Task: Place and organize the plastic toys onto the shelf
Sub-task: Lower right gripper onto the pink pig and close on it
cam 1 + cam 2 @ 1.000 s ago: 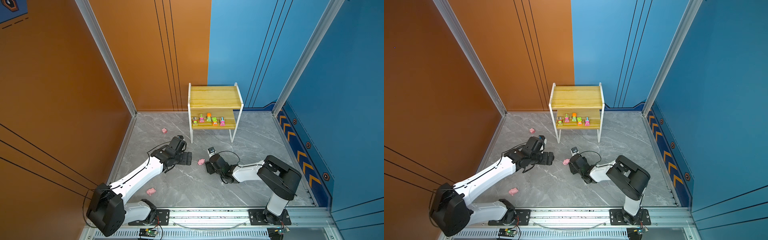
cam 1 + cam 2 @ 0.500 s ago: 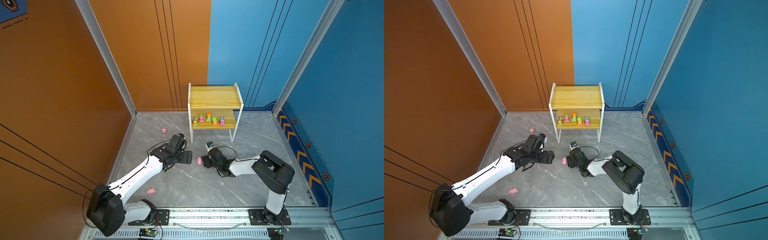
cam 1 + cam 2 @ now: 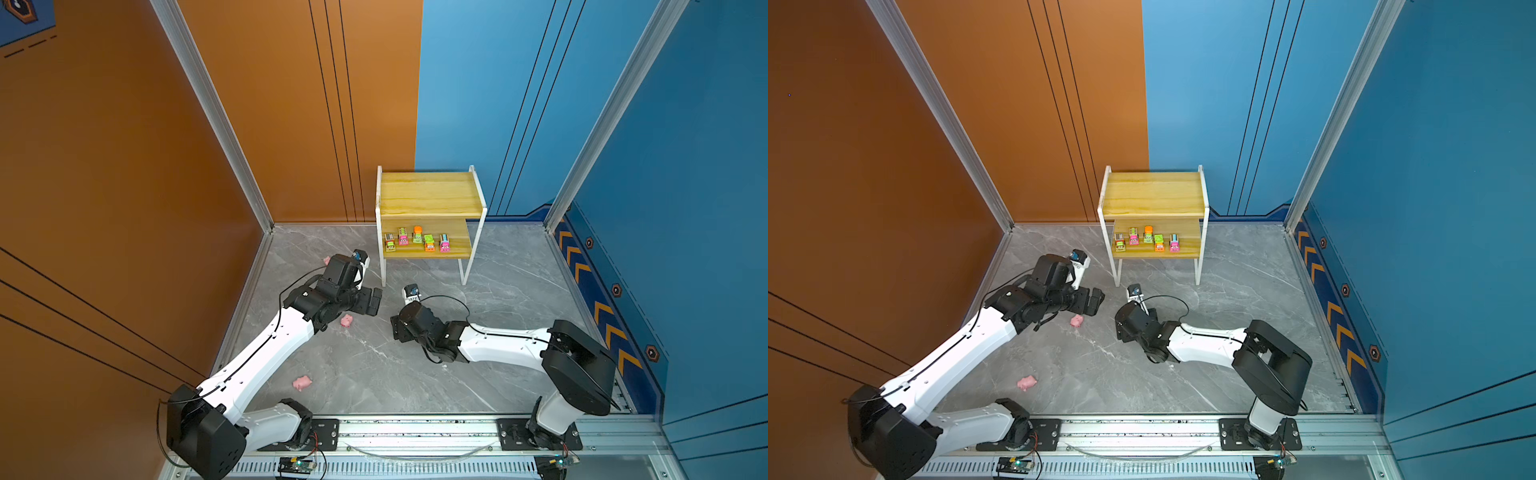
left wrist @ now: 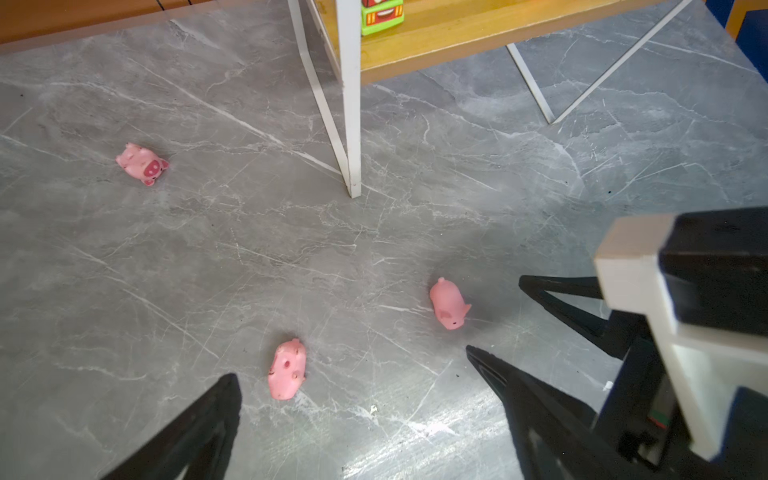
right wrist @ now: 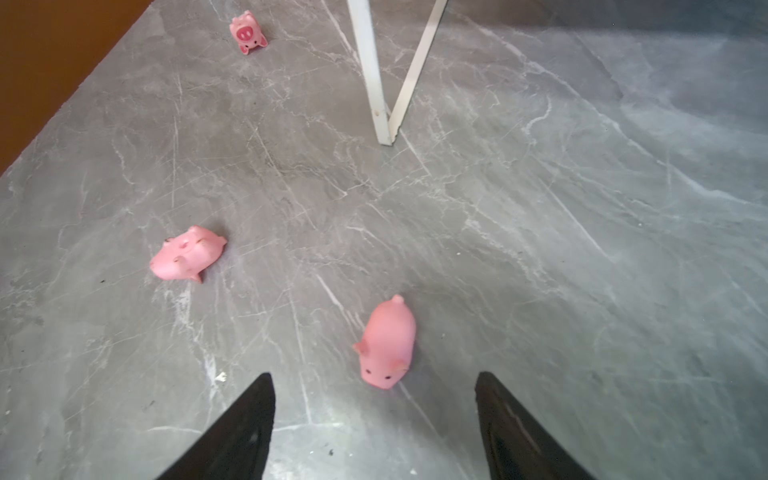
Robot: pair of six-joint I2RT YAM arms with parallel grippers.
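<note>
**Change from the preceding frames.** The right gripper (image 3: pixel 395 328) has been carried toward 9 o'clock, so the pig formerly seen beside it is now covered in both top views. The left gripper (image 3: pixel 376 301) has been drawn back, and a side-lying pig (image 3: pixel 346 320) is exposed at its 7 o'clock.

**Top views.** The shelf (image 3: pixel 430 195) is set at 12 o'clock of the floor (image 3: pixel 519 291). Five trucks (image 3: pixel 417 242) are ranged on its lower board, and the upper board is bare. A near pig (image 3: pixel 302 382) is left at 7 o'clock of the floor, well apart from both grippers. A far pig (image 3: pixel 327 260) is partly hidden behind the left arm.

**Left wrist view.** The left claw is spread fully and nothing is held. The side-lying pig rests on the floor between its fingers. A standing pig (image 4: pixel 449 303) is seen just ahead of the right gripper's tips.

**Right wrist view.** The right claw is parted wide and is empty. The standing pig faces the camera, just ahead of the gap between the fingers.

**Step in hand.** The trucks are judged done, and the four pigs remain to be gathered. The right gripper would next have to be advanced around the standing pig, closed, and raised to a board.

**Writing.** None can be read. A printed face is seen on a green truck (image 4: pixel 382 14).
</note>
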